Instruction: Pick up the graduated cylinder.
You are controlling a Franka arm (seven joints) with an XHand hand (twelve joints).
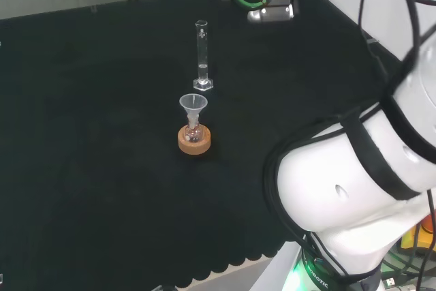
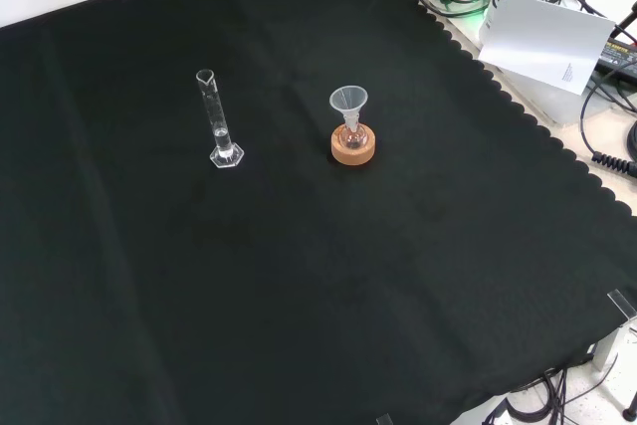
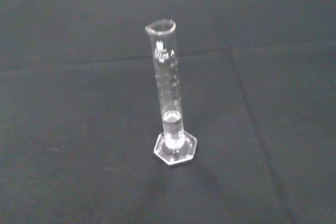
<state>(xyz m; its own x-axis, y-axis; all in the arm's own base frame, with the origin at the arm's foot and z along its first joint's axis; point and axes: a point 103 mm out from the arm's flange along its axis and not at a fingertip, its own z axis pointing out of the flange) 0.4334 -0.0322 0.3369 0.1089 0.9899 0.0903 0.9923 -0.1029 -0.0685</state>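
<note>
Graduated cylinder (image 1: 202,59): clear glass, upright on its hexagonal foot on the black cloth (image 1: 95,141), nothing touching it.
Cylinder place, head view: near the middle of the cloth, just beyond the flask and slightly right of it.
Cylinder place, front view: cylinder (image 2: 219,118) left of the flask, apart from it, toward the far half of the cloth.
Cylinder close-up, wrist view: cylinder (image 3: 169,95) stands alone on the cloth, pour lip at the top, printed scale on the tube, a little clear liquid low in the tube just above the foot.
Flask (image 1: 194,129): small, clear, round-bodied, seated in a cork ring (image 1: 194,141); something pale and reddish inside, cannot tell what.
Funnel (image 1: 193,105): clear, sitting in the flask neck, mouth up.
Flask set, front view: funnel (image 2: 348,102) over cork ring (image 2: 353,146), right of the cylinder.
Arm (image 1: 361,168): big white links at the right of the head view, well apart from the glassware.
Hand: a black and white bit at the far top edge of the front view, too little to read; fingers spread or curled, cannot tell.
Contact: cylinder stands free.
</note>
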